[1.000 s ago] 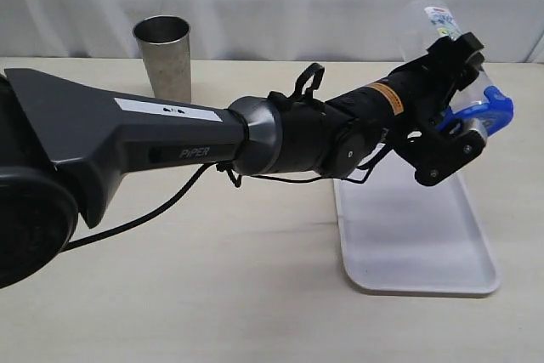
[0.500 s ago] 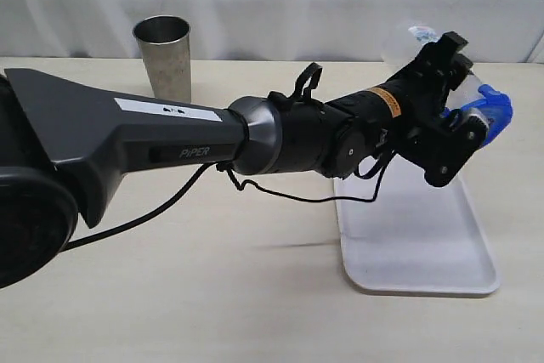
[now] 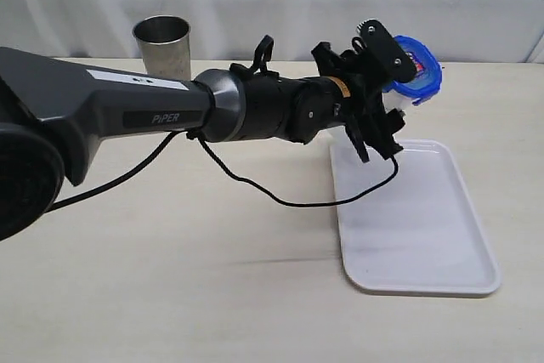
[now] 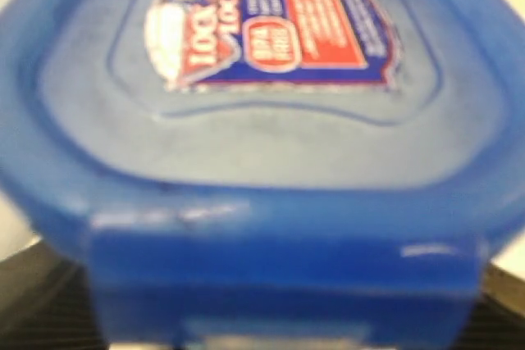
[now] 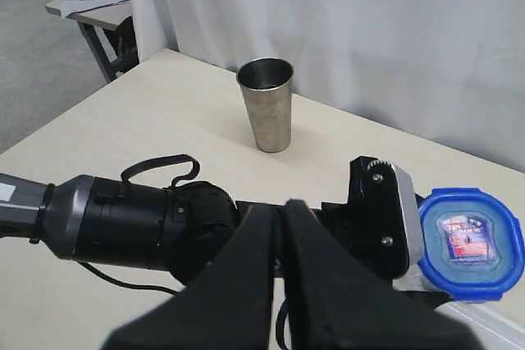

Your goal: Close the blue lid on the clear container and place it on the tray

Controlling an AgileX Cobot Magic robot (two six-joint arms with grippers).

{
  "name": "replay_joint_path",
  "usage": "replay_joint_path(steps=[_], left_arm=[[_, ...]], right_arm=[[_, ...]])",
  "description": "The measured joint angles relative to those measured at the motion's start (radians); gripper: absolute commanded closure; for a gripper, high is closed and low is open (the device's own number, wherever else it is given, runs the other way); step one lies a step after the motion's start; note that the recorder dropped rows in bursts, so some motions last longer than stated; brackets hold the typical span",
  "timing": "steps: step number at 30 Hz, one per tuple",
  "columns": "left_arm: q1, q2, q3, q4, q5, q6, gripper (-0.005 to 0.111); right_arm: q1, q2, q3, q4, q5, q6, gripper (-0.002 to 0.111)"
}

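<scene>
The blue lid [image 3: 414, 71] sits on top of the clear container [image 3: 393, 108], which my left gripper [image 3: 387, 91] clamps just under the lid, tipped in the air. I judge the closing done or nearly so, though I cannot tell whether the flaps are snapped down. Setting it down is left: the tray [image 3: 408, 227] lies bare below the gripper. My right gripper [image 5: 283, 206] hangs above, pressed together on nothing. The lid's sticker [image 4: 275, 30] reads "LOCK & LOCK" and "BPA FREE"; my left arm says "PiPER" [image 3: 166, 117].
</scene>
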Motion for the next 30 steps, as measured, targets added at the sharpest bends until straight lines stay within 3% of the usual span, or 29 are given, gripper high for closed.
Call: replay_joint_path(steps=[5, 9, 15, 19, 25, 30], left_arm=[[0.004, 0.000, 0.000, 0.006, 0.009, -0.247, 0.107], [0.004, 0.000, 0.000, 0.141, -0.038, -0.515, 0.107], [0.004, 0.000, 0.000, 0.663, -0.226, -1.098, 0.107], [0.020, 0.007, 0.000, 1.107, -0.506, -1.442, 0.107], [0.037, 0.023, 0.000, 1.454, -0.646, -1.649, 0.107], [0.060, 0.078, 0.000, 1.641, -0.708, -1.722, 0.107]], right_arm=[[0.000, 0.000, 0.000, 0.000, 0.002, 0.000, 0.104], [0.000, 0.000, 0.000, 0.000, 0.002, 0.000, 0.104], [0.000, 0.000, 0.000, 0.000, 0.002, 0.002, 0.104], [0.000, 0.000, 0.000, 0.000, 0.002, 0.002, 0.104], [0.000, -0.001, 0.005, 0.000, 0.004, 0.002, 0.104], [0.000, -0.001, 0.023, -0.005, -0.003, 0.002, 0.104]])
